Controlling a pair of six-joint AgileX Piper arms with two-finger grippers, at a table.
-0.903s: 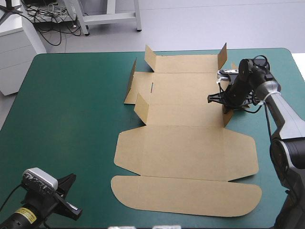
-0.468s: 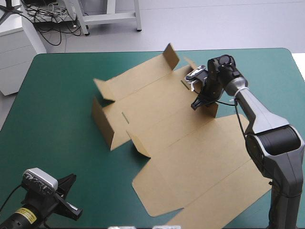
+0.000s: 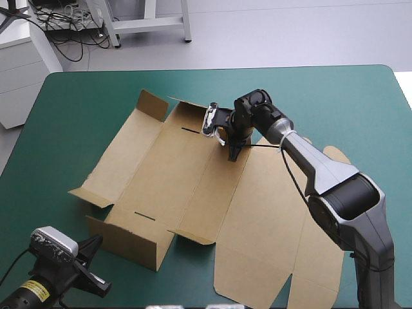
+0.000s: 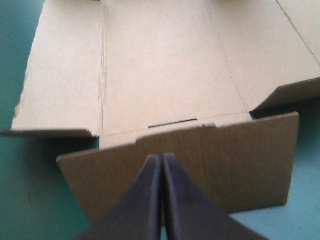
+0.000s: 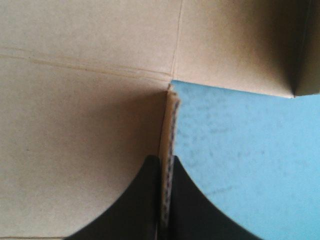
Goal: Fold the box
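The brown box (image 3: 187, 174) lies spread out on the teal-green cover, turned at an angle, with short flaps raised at its edges. My right gripper (image 3: 233, 153) is over the middle far part of the sheet, shut on a small upright flap. In the right wrist view the board's edge (image 5: 169, 125) stands between the fingers of the right gripper (image 5: 166, 159). My left gripper (image 3: 95, 242) is shut and empty near the table's front-left corner. In its own view the left gripper (image 4: 162, 156) points at the box's raised near wall (image 4: 210, 165).
The box's long lid panel (image 3: 277, 244) runs toward the table's front edge at the right. Bare teal-green cover (image 3: 71, 129) shows to the left of the sheet and beyond it toward the far edge (image 3: 212, 70).
My right gripper has moved left from the table's right side toward the middle with the flap in it, swinging the whole sheet anticlockwise. The left arm has not moved.
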